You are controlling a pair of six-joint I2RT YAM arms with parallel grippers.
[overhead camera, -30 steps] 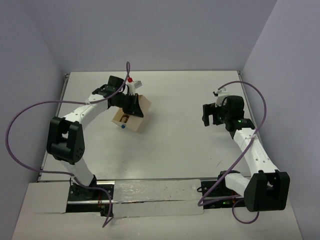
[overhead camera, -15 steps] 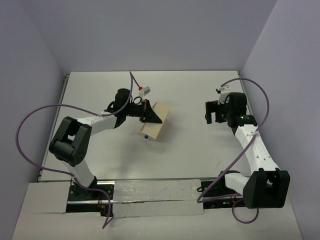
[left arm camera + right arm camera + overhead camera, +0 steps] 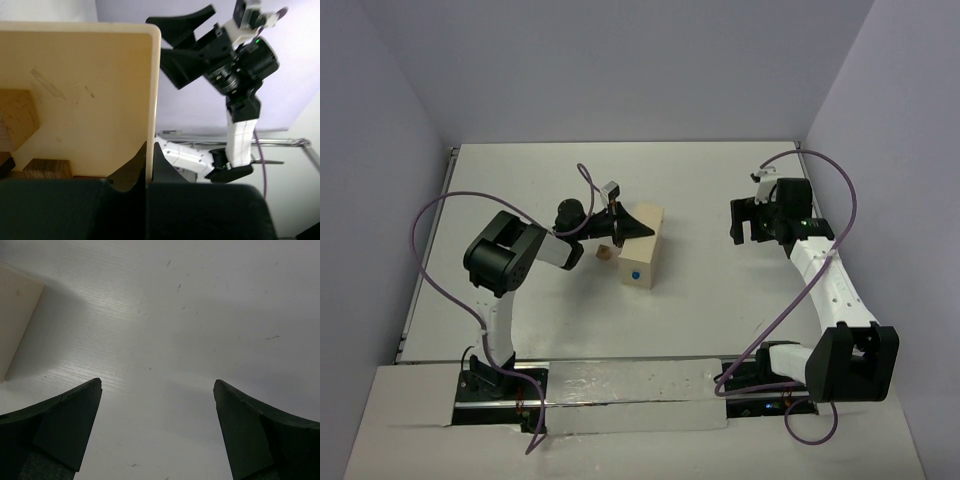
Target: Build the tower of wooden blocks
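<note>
While the left gripper [image 3: 624, 229] is clamped shut on one wall of the shallow pale wooden tray [image 3: 646, 245], the tray is turned up on its side near the middle of the table [image 3: 720, 310], and a blue dot [image 3: 634, 274] shows on the face toward the top camera. In the left wrist view the tray's floor fills the left half of the picture, with the thin wall pinched between the dark fingers [image 3: 165, 172]. Two of the tower's pieces lie against that floor at the lower left. A pale tan block [image 3: 17, 122] is cut off by the picture's edge, and a dark brown block [image 3: 47, 169] sits just beneath it, close to the gripper body. A small orange-brown block [image 3: 606, 253] is outside the tray, just beside its left face and under the left gripper; whether it rests on the table cannot be told. From above, the tray's own upturned side hides its inside. The right gripper [image 3: 744, 222] hangs over bare table well to the right, its jaws spread wide and holding nothing. A corner of the tray shows at the left edge of the right wrist view.
</note>
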